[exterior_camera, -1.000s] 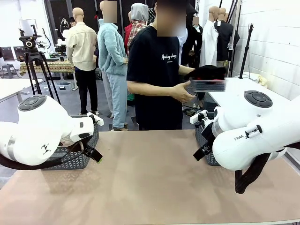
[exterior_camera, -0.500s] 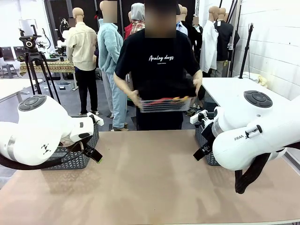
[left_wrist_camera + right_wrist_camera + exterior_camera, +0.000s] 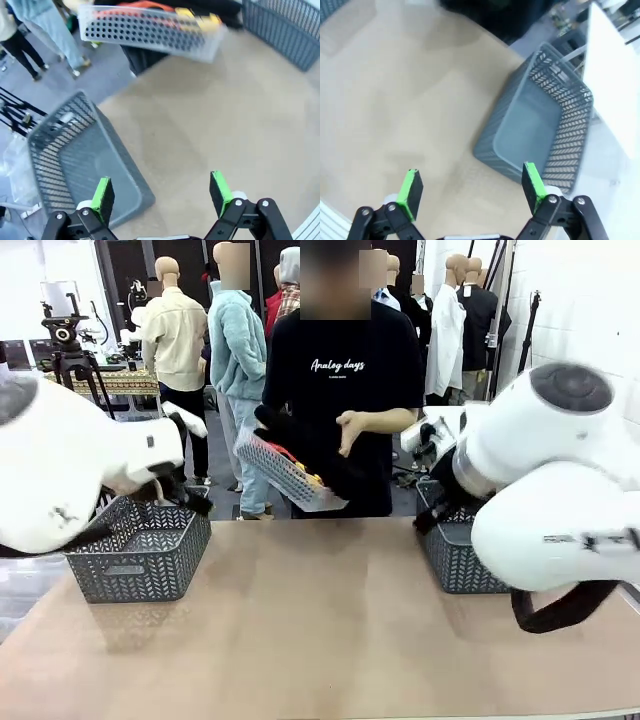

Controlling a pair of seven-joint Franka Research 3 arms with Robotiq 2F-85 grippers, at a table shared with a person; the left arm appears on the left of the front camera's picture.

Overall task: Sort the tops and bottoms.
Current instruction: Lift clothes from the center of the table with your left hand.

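Here, we hold our left gripper (image 3: pixel 161 191) and right gripper (image 3: pixel 472 187) pointing down over the table (image 3: pixel 320 620), fingers spread and empty. The orange top (image 3: pixel 150 6) and black bottoms (image 3: pixel 280 428) lie in the person's tilted white basket (image 3: pixel 285 472).

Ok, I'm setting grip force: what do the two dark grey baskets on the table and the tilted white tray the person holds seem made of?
The left dark grey slotted basket and the right dark grey slotted basket look like matt moulded plastic: even slotted walls, smooth floors. The white perforated tray looks like plastic too, given its rows of regular round holes, though blur leaves that open.
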